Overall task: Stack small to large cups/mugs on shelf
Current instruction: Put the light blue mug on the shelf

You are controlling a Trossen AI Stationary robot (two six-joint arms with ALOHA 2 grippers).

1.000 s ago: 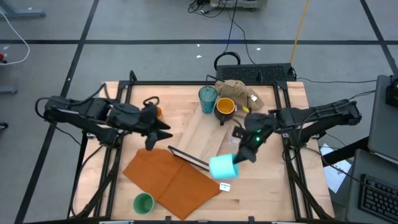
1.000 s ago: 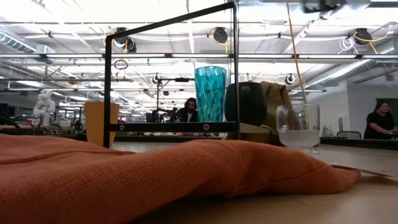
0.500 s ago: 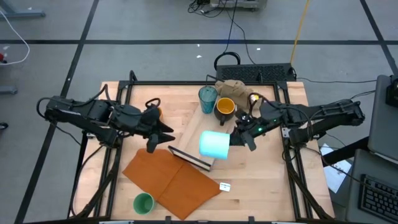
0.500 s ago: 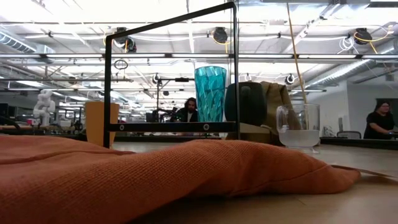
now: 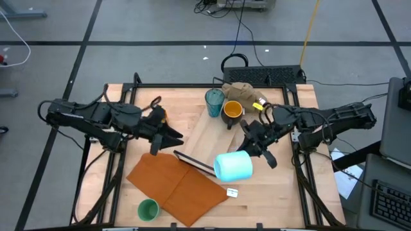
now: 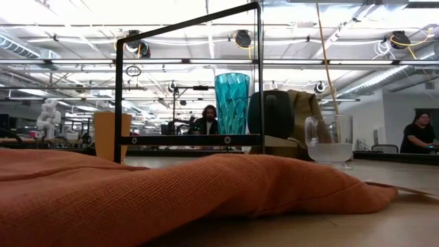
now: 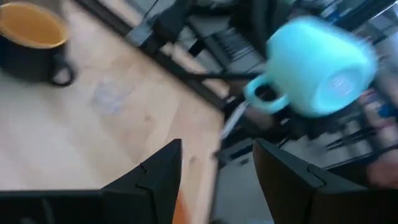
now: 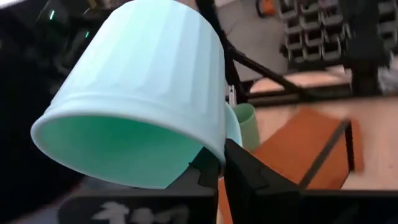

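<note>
blue mug [image 5: 233, 167], pinched by right gripper [image 5: 255, 151], is now held high beside the shelf [image 5: 205, 138]; placement pending. left gripper [image 5: 168, 137] spread, waiting.

— Are you seeing any writing anywhere?
— Nothing legible is showing. A small white tag [image 5: 232, 192] is lying on the table beside the orange-brown sheet [image 5: 176, 186], but its print is too small to read.
— And the light blue mug [image 7: 320, 65]?
— Its base is showing a round mark, too blurred to read.
</note>
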